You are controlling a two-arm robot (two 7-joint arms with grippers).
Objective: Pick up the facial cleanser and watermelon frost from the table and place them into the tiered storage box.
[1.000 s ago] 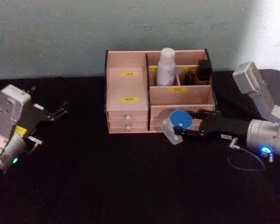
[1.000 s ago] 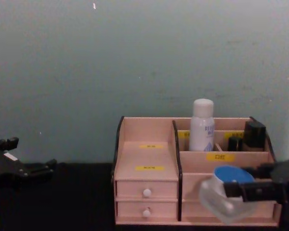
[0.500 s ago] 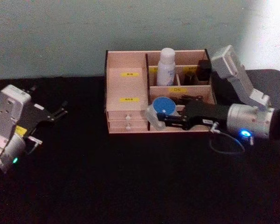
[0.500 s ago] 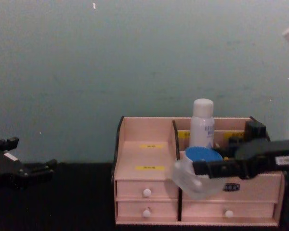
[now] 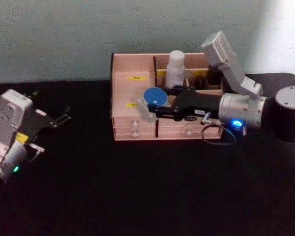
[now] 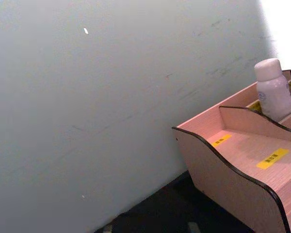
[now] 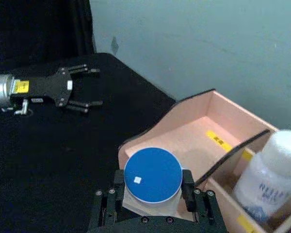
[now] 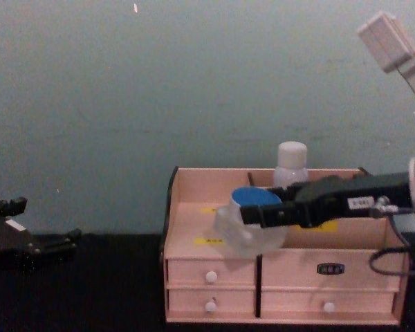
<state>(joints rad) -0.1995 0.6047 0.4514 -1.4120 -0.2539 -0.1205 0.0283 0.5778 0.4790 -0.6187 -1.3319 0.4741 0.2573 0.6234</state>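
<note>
Head above, chest seemingly nearer box [image 8: 290, 271]

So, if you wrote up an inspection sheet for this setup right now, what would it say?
Surface: black table.
Job's things: facial cleanser stands in a rear compartment of the tiered storage box; watermelon frost held over the box's left stepped section.
Clutter: dark items in the box's rear right compartment.
Grippers: right gripper shut on the watermelon frost; left gripper open, idle at the left.
Cables: thin cable loops below the right wrist.
Surroundings: plain grey-green wall.
</note>
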